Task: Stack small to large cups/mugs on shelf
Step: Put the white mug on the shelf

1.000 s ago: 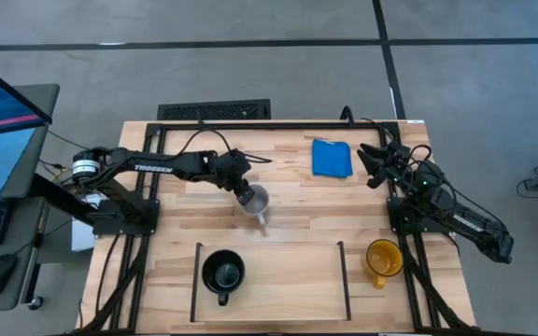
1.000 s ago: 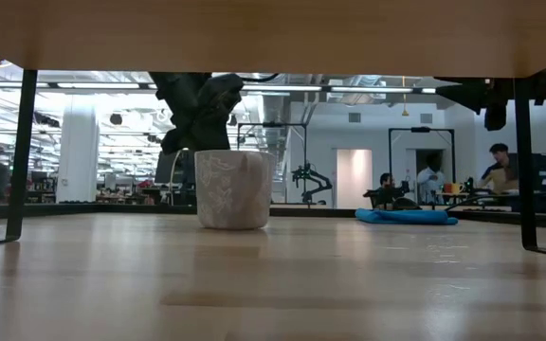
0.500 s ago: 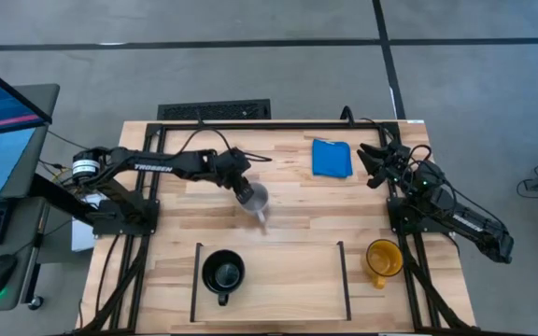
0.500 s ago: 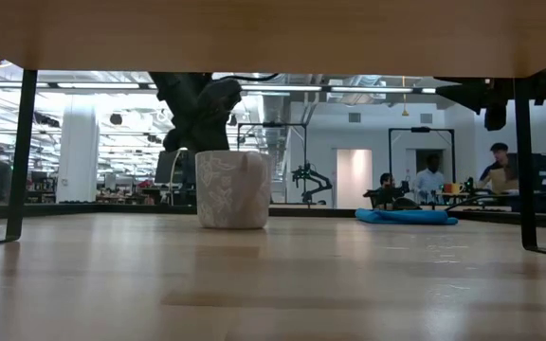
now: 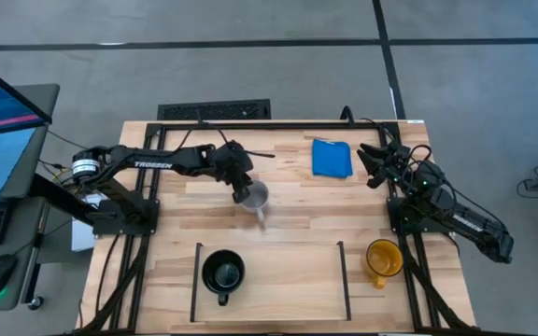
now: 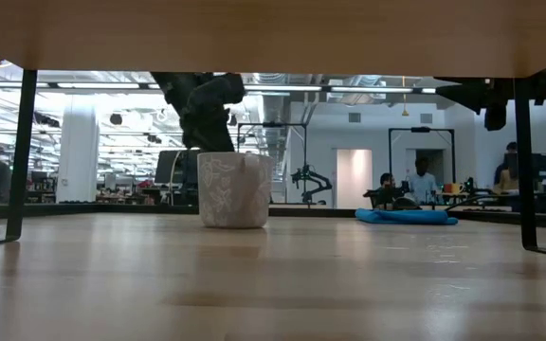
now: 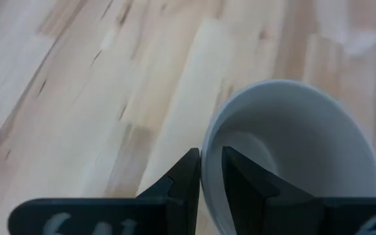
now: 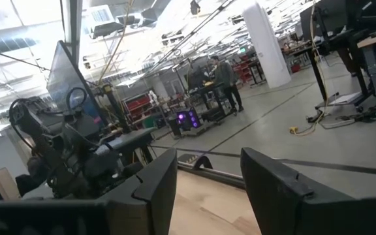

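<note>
A pale grey-white mug (image 5: 256,198) stands upright on its base at the table's middle, also seen in the low view (image 6: 234,189), with its handle (image 5: 262,221) toward the near edge. My left gripper (image 5: 245,192) is shut on its rim. A small black mug (image 5: 222,273) stands on the wood-plank shelf (image 5: 278,285), by the left black bar (image 5: 196,269). A yellow-orange mug (image 5: 382,258) stands outside the right bar (image 5: 342,268). My right gripper (image 5: 374,164) waits open and empty at the far right (image 8: 207,189). My left gripper pinches the pale mug's wall at the rim (image 7: 209,140), one finger (image 7: 189,175) outside and one finger (image 7: 243,176) inside the mug. The fingers come from above, slanting down from the table's left. The mug stands upright with its base on the table.
A blue square cloth (image 5: 332,158) lies at the far right, near my right gripper. A black metal frame (image 5: 250,123) runs along the far edge and down both sides. Bare plank lies between the black mug and the right bar.
My left arm's wrist has swung a little toward the table's far edge and risen, so the gripper stands steeper over the pale mug. The mug stays on the table in about the same place.
</note>
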### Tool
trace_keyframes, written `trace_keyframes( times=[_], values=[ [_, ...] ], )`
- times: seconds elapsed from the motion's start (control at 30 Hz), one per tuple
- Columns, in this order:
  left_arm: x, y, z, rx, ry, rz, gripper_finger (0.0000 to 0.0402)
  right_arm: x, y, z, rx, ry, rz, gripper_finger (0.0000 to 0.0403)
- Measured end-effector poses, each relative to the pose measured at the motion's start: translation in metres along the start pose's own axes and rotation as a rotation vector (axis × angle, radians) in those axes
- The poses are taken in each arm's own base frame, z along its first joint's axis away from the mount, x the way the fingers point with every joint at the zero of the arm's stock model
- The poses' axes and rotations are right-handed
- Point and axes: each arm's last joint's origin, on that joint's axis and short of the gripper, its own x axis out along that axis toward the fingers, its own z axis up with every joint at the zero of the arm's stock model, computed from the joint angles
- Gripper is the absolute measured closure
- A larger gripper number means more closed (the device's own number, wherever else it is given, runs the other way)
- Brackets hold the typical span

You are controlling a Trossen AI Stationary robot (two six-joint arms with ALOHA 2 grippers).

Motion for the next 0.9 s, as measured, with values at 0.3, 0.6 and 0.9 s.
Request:
trace_keyframes(
  times=[0.3, 0.6, 0.9],
  values=[
    [-0.0001, -0.0023, 0.0023, 0.096, -0.023, -0.070, 0.0346, 0.0000, 0.0000, 0.0000, 0.000, 0.000, 0.000, 0.0211],
    [-0.0001, -0.0010, 0.0044, 0.087, -0.046, -0.018, 0.0346, 0.0000, 0.0000, 0.0000, 0.000, 0.000, 0.000, 0.0211],
    [-0.0012, -0.0017, 0.0061, 0.046, -0.060, -0.034, 0.0345, 0.0000, 0.0000, 0.0000, 0.000, 0.000, 0.000, 0.0211]
  ],
)
